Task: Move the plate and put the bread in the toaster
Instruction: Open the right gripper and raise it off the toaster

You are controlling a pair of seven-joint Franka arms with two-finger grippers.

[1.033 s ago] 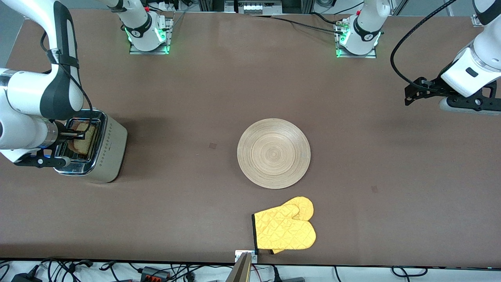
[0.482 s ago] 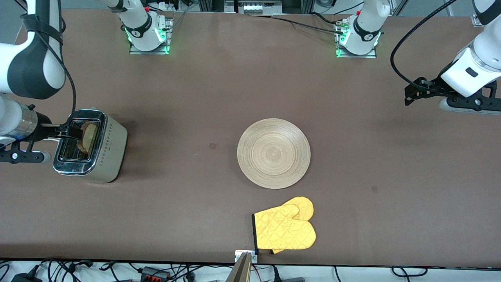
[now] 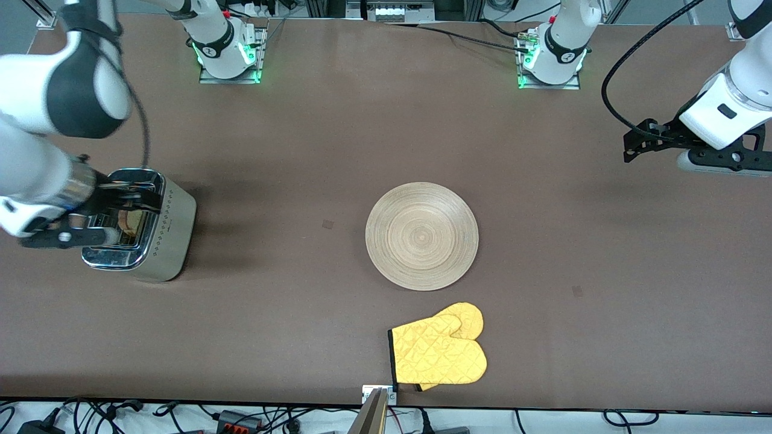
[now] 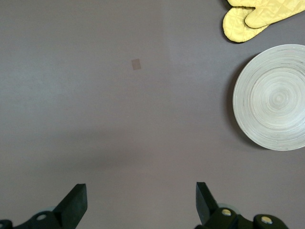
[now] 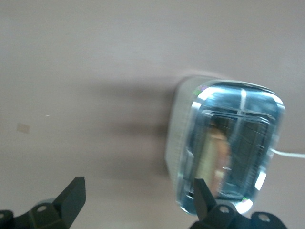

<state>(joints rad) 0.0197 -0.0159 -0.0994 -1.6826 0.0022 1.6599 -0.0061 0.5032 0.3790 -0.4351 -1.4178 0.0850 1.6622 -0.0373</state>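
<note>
Bread (image 3: 128, 218) in toaster (image 3: 158, 232); mitt (image 3: 439, 352) beside plate (image 3: 421, 235)

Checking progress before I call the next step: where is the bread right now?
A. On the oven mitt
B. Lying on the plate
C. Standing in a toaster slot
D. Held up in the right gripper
C: the bread stands in a slot of the toaster, and the right gripper over it is open and holds nothing; the plate is bare.

No readable text, label, brand, number or sign can be made out on anything in view; only a small dotted pattern is seen on the side of the toaster (image 3: 164, 224).
</note>
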